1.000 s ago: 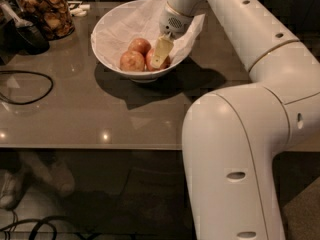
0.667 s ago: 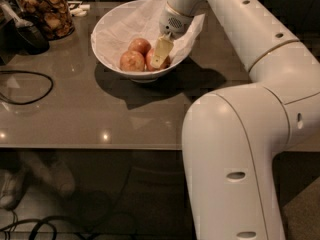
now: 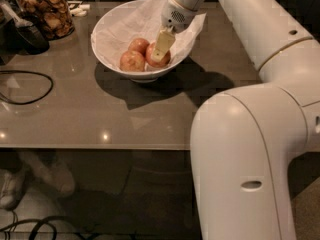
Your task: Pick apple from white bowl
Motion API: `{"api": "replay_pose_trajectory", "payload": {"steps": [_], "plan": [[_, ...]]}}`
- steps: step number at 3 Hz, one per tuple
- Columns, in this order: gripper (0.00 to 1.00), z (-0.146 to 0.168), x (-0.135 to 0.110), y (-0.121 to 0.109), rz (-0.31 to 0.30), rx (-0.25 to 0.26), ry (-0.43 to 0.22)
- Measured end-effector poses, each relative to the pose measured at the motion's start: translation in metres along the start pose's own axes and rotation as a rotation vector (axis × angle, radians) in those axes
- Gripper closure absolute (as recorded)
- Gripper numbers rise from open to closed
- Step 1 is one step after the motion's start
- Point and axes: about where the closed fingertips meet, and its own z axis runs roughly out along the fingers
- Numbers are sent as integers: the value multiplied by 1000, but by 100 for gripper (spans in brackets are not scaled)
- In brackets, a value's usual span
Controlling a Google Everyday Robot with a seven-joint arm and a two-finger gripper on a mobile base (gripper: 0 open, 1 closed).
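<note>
So the gripper (image 3: 160,52) is down inside the white bowl (image 3: 145,74), right side, its cream tip sitting on top of the apple (image 3: 161,63). Honestly can't tell if it's clamped on or loose. That apple lies at the bowl's bottom on the crumpled paper, touching two other apples (image 3: 132,61) to its left. It's round, so there's no real long axis, and I can't make out where the stem points. A snack jar (image 3: 47,11) stands well left of the bowl.
</note>
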Motion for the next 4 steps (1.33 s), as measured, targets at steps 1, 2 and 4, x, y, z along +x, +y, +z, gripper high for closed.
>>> {"api": "replay_pose_trajectory", "payload": {"steps": [1,2,4], "plan": [[100,-28,-10,7,-25,52,-47],[100,-42,-15,14,-38,71,-72],[100,-68,-34,32,-104,66,-124]]}}
